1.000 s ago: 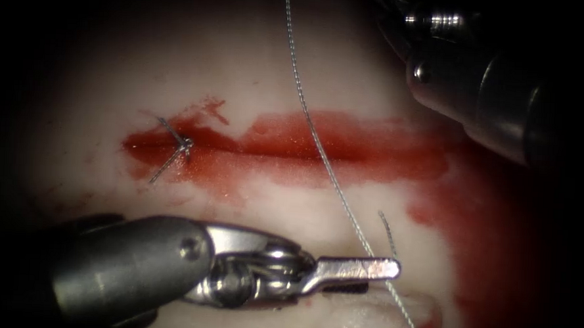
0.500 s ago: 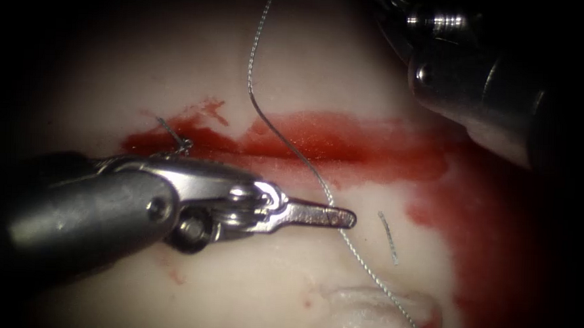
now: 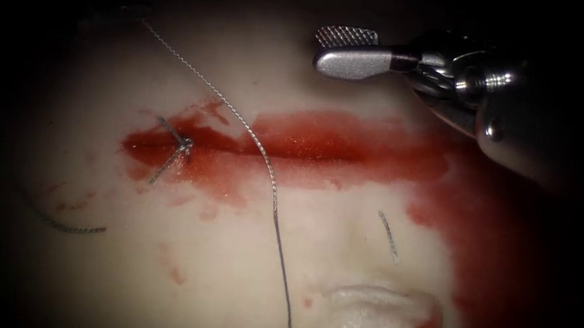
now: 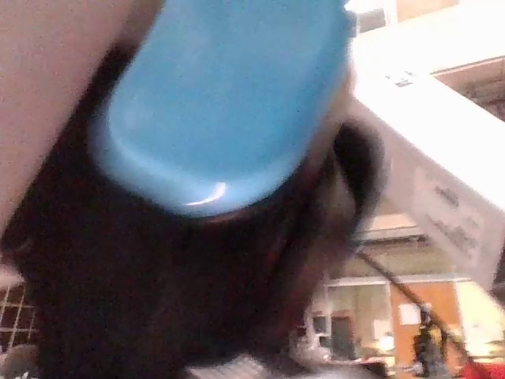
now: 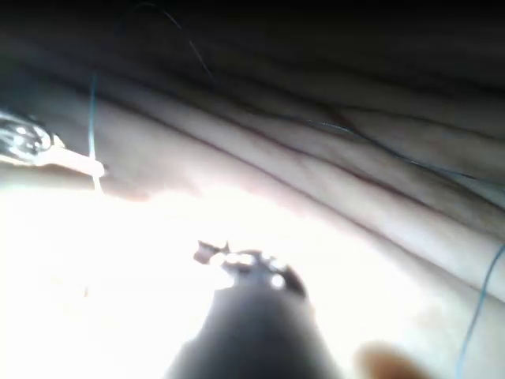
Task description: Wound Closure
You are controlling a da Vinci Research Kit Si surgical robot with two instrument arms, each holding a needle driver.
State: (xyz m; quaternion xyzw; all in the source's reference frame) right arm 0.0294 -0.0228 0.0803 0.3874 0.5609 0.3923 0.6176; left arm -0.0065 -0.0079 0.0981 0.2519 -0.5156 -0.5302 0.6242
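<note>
The tissue (image 3: 342, 219) carries a horizontal cut (image 3: 292, 151) wet with red fluid. One tied stitch (image 3: 185, 143) with short tails sits at the cut's left end. A long thread (image 3: 265, 166) runs from the dark upper left, across the cut, and off the lower edge. My right tool (image 3: 340, 49) hovers above the cut's right half, jaws open and holding nothing. In the right wrist view my left tool (image 5: 75, 162) appears with its jaws together on the thread (image 5: 93, 118). My right tool's tip (image 5: 237, 264) also shows there over bright tissue.
A short cut end of thread (image 3: 388, 235) lies below the cut on the right. Another stretch of thread (image 3: 65, 228) curves at the lower left. A raised pale fold of tissue (image 3: 371, 312) sits near the bottom. Red fluid (image 3: 487, 212) spreads on the right.
My left tool has left the middle, moving up and to the left, and the thread has swung left with it. My right tool has moved in, with its open jaws now in sight.
</note>
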